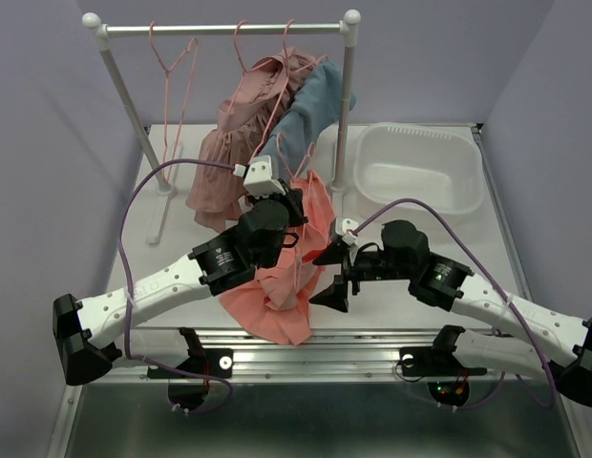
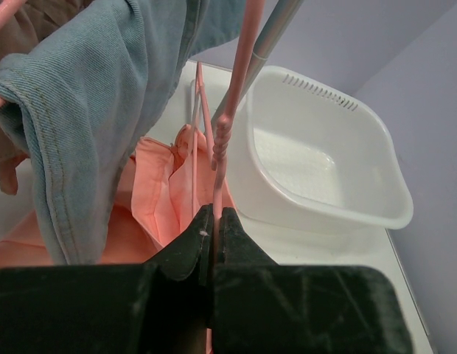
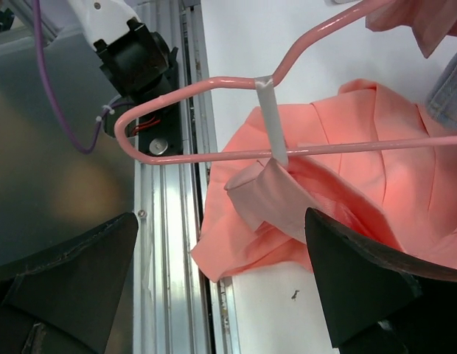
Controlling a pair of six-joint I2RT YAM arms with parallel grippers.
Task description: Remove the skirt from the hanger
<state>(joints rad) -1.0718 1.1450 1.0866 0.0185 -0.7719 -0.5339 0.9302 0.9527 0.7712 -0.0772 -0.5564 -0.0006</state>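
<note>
The salmon skirt (image 1: 277, 305) hangs from a pink wire hanger (image 3: 214, 81) and trails onto the table at its near edge. A white ribbon loop on the skirt's waistband (image 3: 287, 199) hooks over the hanger. My left gripper (image 1: 294, 205) is shut on the hanger's thin neck (image 2: 217, 147), with the skirt (image 2: 158, 199) just beyond its fingertips. My right gripper (image 1: 327, 275) is open and empty, right of the skirt. In the right wrist view its fingers (image 3: 66, 273) stand wide apart below the loop and the skirt's corner, touching neither.
A white clothes rack (image 1: 220, 29) stands at the back with empty pink hangers (image 1: 172, 67), a mauve garment (image 1: 229, 162) and a blue denim garment (image 1: 310, 110), which hangs close to my left gripper. A white tub (image 1: 420, 176) sits back right. An aluminium rail (image 1: 353, 339) runs along the near edge.
</note>
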